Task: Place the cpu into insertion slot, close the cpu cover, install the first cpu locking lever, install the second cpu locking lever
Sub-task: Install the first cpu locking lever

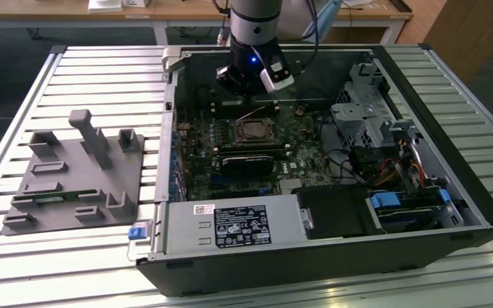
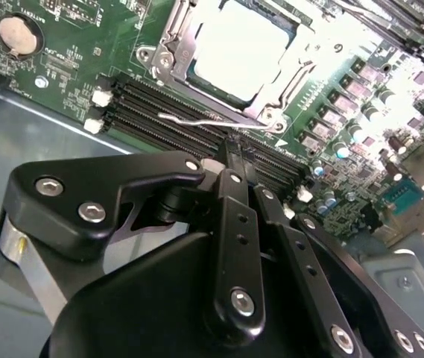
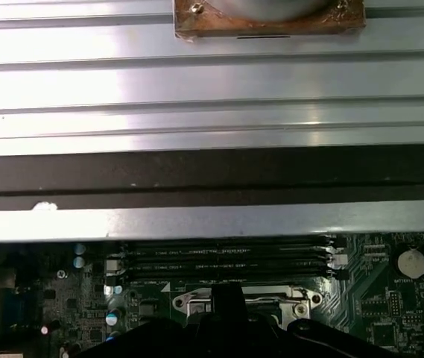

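Black gripper (image 2: 230, 149) linkage fills the second wrist view, fingers pressed together on nothing, tip beside a thin locking lever (image 2: 197, 118). Cpu (image 2: 241, 48) sits in the insertion slot under its cover (image 2: 168, 52). I think the tip may slip off this springy wire.

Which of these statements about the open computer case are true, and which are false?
1. The cpu lies in the socket, under the cpu cover. True.
2. The gripper holds the cpu. False: it carries no chip; its closed jaws sit near a thin wire lever.
3. The grey fixture lies outside the case, at the exterior view's left. True.
4. The memory slots are full. False: they look empty.
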